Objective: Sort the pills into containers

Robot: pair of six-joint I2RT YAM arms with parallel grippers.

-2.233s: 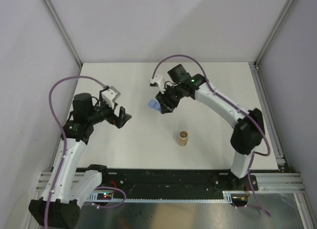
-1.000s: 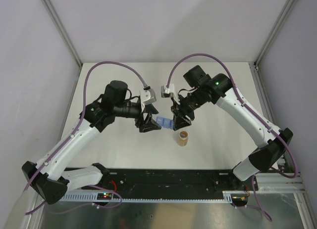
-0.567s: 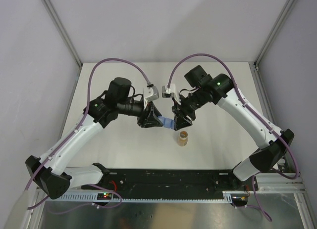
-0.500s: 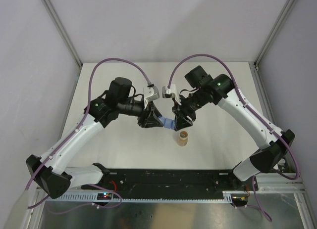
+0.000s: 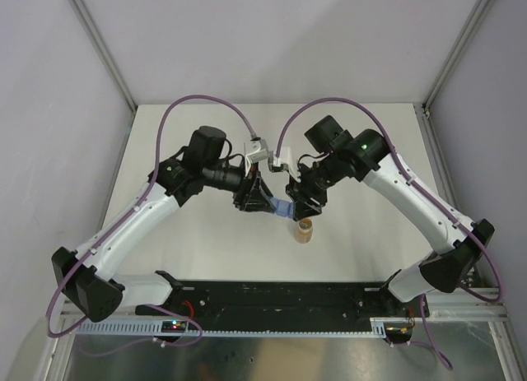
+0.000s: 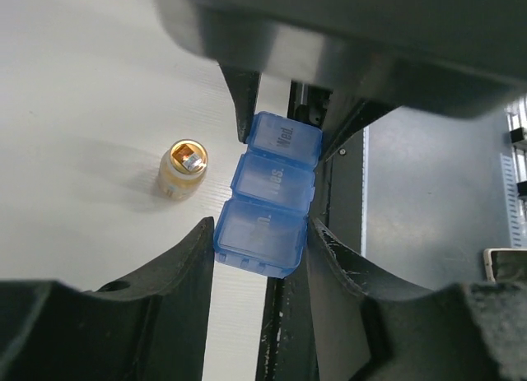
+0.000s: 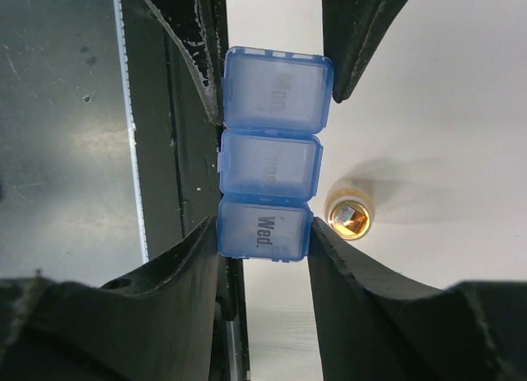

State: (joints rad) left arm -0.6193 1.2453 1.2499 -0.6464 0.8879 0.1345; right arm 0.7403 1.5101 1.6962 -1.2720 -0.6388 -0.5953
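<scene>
A light-blue pill box of three closed compartments, the containers, hangs over the table between both arms. My left gripper is shut on its "Mon" end. My right gripper is shut on the "Wed" end. In the top view the left gripper and right gripper meet tip to tip at the box. No loose pills show; a small pale piece glints inside the open amber bottle.
The amber bottle stands upright on the white table just below the held box, seen beside it in the left wrist view. A black rail runs along the near edge. Metal frame posts rise at the back corners.
The left arm swung in from the far left and shut its jaws on the free end of the box that the right gripper held. Both arms then shifted slightly.
</scene>
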